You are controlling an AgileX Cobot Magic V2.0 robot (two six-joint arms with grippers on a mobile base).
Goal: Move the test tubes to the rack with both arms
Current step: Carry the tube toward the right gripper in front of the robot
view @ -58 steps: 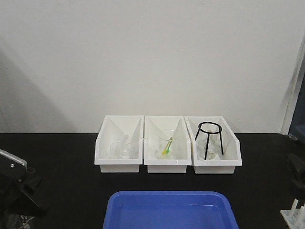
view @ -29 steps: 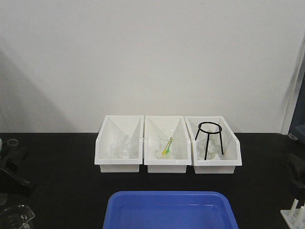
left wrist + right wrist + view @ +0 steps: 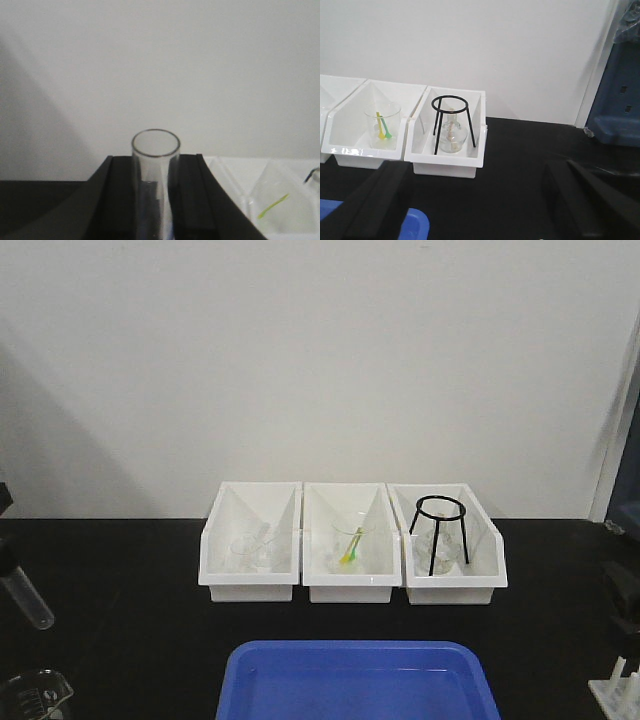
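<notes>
Left pincer [image 3: 155,167]: closed on a test tube [image 3: 152,195], which is gripped between the fingers with its open rim ahead of the tips.
Right pincer [image 3: 485,205]: spread wide, nothing held.
Rack [image 3: 618,688]: seen far right of the held tube across the counter [image 3: 130,640], and judged nearer the right pincer.

Three white bins [image 3: 250,588] stand mid-frame on a black table [image 3: 130,570]. The tripod [image 3: 437,131] is black, the lower-centre tub [image 3: 355,680] blue, the sticks [image 3: 382,128] yellow-green, the tube [image 3: 155,195] clear.
</notes>
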